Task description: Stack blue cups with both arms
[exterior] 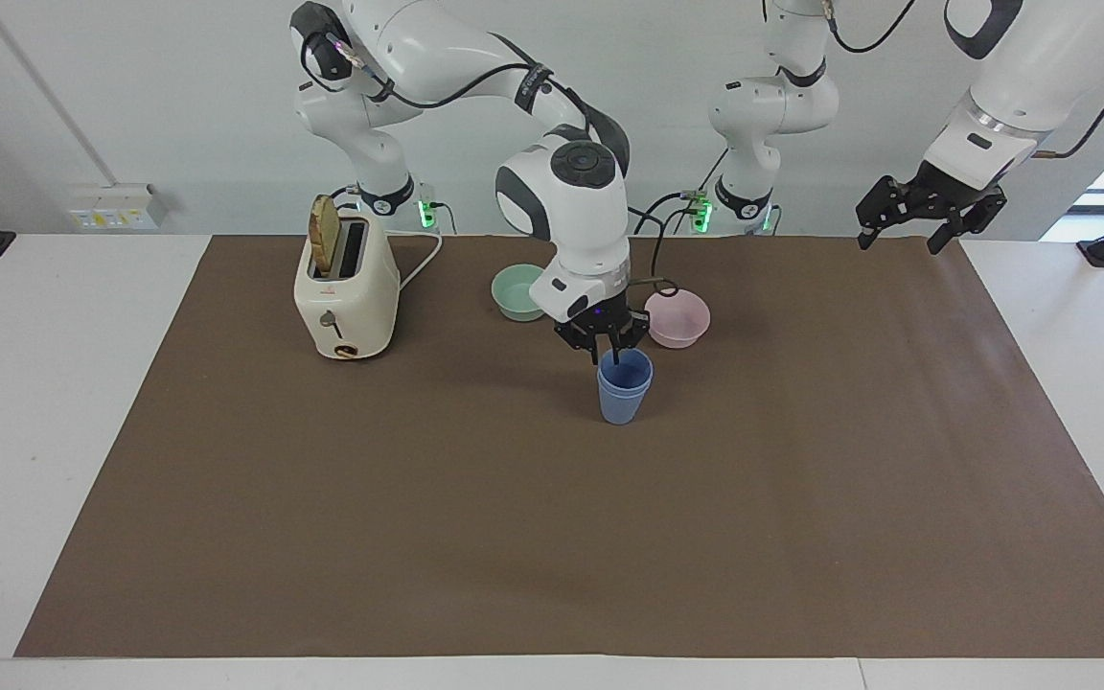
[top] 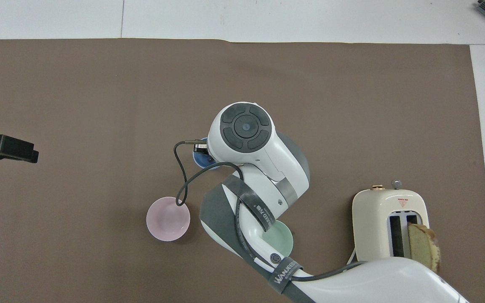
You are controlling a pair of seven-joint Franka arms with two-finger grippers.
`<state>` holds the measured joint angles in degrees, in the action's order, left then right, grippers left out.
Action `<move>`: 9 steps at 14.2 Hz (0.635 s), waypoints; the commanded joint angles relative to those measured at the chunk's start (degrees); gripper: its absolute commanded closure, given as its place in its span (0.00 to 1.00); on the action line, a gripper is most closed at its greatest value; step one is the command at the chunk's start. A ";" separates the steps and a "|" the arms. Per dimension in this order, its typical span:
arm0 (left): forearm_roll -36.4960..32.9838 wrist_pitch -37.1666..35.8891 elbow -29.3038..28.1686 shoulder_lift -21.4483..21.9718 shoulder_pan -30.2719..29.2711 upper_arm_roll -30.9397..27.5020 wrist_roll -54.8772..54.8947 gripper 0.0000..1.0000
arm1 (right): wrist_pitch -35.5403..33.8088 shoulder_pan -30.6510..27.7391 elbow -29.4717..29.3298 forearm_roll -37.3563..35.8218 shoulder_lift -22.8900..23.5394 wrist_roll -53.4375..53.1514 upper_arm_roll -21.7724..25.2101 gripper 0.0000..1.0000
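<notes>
The two blue cups (exterior: 624, 388) stand nested as one upright stack on the brown mat, farther from the robots than the two bowls. In the overhead view only a sliver of the cups (top: 200, 160) shows beside the right arm's wrist. My right gripper (exterior: 611, 353) is at the upper cup's rim on the side nearer the robots, one finger inside the cup, opening to let go of its wall. My left gripper (exterior: 907, 235) hangs open and empty in the air over the mat's edge at the left arm's end; it also shows in the overhead view (top: 4, 147). The left arm waits.
A pale pink bowl (exterior: 678, 318) and a pale green bowl (exterior: 517, 290) sit nearer the robots than the cups. A cream toaster (exterior: 345, 287) with a slice of bread in it stands toward the right arm's end. The brown mat (exterior: 552, 537) covers the table.
</notes>
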<state>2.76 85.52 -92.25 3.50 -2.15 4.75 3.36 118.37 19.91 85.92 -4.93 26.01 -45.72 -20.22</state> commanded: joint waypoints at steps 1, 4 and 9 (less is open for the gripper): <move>-0.92 -0.97 0.84 -0.16 -0.84 0.61 0.24 0.00 | 0.29 -0.92 0.65 1.33 -2.45 -1.21 -0.26 0.01; -0.83 -0.97 0.84 -0.16 -0.84 0.61 0.24 0.00 | -4.26 -4.24 1.00 1.24 -7.36 -0.43 -0.17 0.00; -0.92 -0.97 0.84 -0.16 -0.84 0.61 0.24 0.00 | -14.21 -14.52 3.97 1.15 -18.16 9.57 -0.26 0.00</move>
<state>2.76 85.52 -92.25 3.50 -2.16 4.75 3.36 105.35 9.53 85.68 -4.93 13.02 -40.65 -19.81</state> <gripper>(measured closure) 0.000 0.000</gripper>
